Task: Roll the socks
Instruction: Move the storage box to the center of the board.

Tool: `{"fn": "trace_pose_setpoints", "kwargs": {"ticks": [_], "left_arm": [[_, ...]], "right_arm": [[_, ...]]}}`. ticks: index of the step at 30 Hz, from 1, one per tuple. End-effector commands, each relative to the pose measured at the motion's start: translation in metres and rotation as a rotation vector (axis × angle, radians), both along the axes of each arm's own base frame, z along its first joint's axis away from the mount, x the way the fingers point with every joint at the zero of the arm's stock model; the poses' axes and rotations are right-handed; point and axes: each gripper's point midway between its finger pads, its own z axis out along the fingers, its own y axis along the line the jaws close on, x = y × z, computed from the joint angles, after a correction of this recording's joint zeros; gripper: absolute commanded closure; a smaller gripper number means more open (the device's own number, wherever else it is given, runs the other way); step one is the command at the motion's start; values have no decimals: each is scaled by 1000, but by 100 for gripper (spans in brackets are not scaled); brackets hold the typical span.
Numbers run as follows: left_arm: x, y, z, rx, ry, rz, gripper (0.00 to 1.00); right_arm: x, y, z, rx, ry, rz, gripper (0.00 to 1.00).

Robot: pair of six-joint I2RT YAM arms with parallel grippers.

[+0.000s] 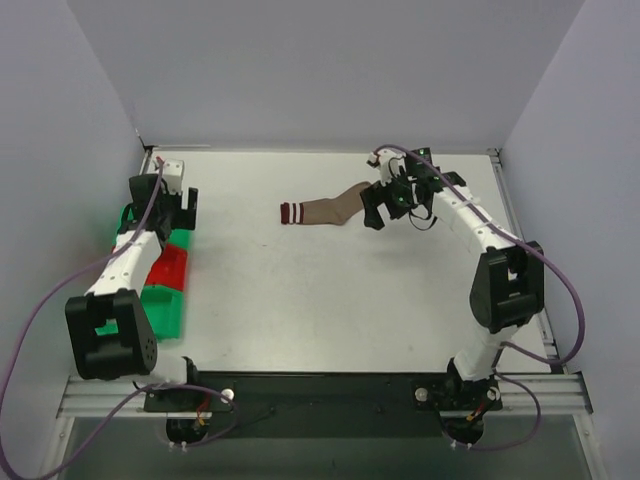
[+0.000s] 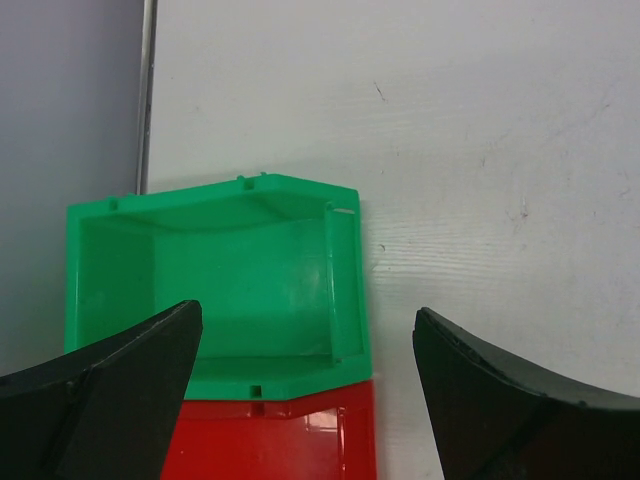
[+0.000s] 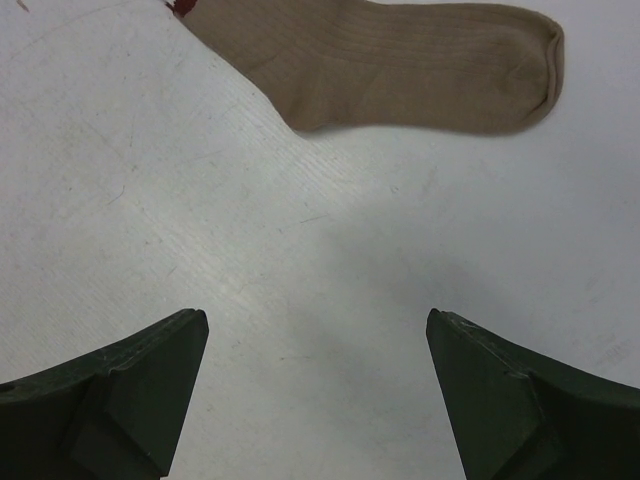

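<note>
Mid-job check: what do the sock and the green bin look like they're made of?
Sock: soft knit fabric, matte tan; fine lengthwise ribs show in the right wrist view. Green bin: probably rigid moulded plastic, smooth and semi-glossy; light reflects off its crisp-edged walls.

Top edge of right wrist view crops the sock (image 3: 400, 70).

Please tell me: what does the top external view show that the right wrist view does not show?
Only the top external view: the whole sock with its striped maroon cuff, a red bin between green bins, and the left gripper near them. Only the right wrist view: the fine ribs of the knit at the toe end. Both: the tan sock lying flat on the white table, and the right gripper open, holding nothing.
</note>
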Motion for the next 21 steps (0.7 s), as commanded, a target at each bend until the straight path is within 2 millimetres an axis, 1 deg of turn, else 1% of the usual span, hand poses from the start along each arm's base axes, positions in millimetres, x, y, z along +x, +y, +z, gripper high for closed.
{"fn": "trace_pose_setpoints", "kwargs": {"ticks": [1, 2, 3, 5, 6, 8, 9, 10, 11, 12, 13, 14, 15, 17, 18, 20, 21], "left_arm": [[8, 16, -10, 4, 76, 96, 3], [11, 17, -12, 3, 82, 98, 3], [16, 17, -20, 2, 96, 98, 4], [22, 18, -27, 0, 104, 97, 4], [26, 19, -36, -1, 123, 98, 4], [36, 20, -39, -3, 124, 106, 5], [38, 22, -49, -2, 150, 109, 5], [44, 22, -48, -2, 145, 109, 5], [46, 22, -51, -4, 154, 108, 6], [47, 22, -61, -8, 180, 110, 6], [49, 21, -65, -15, 188, 105, 6], [52, 20, -64, -19, 186, 99, 7], [53, 18, -71, -26, 203, 92, 7], [56, 15, -75, -39, 212, 77, 7], [56, 13, -84, -43, 232, 72, 7], [58, 7, -91, -57, 248, 46, 8], [58, 5, -98, -62, 265, 38, 9]], "right_arm": [[2, -3, -18, -50, 79, -97, 1], [3, -4, -19, -59, 82, -103, 1], [5, -4, -17, -66, 75, -102, 1], [10, -5, -14, -79, 73, -108, 1], [11, -4, -12, -80, 70, -106, 1], [13, -2, -8, -76, 67, -104, 1], [13, -2, -7, -74, 67, -104, 1], [12, -1, -5, -72, 65, -102, 1], [11, 0, -6, -71, 69, -101, 1], [11, 1, -6, -72, 68, -99, 1], [10, 2, -7, -75, 69, -97, 1], [10, 2, -8, -77, 70, -97, 1], [10, 2, -9, -82, 71, -98, 1], [12, 2, -11, -84, 75, -108, 1], [14, 3, -11, -86, 74, -114, 1], [17, 3, -12, -87, 75, -122, 1], [19, 3, -11, -89, 72, -128, 1]]}}
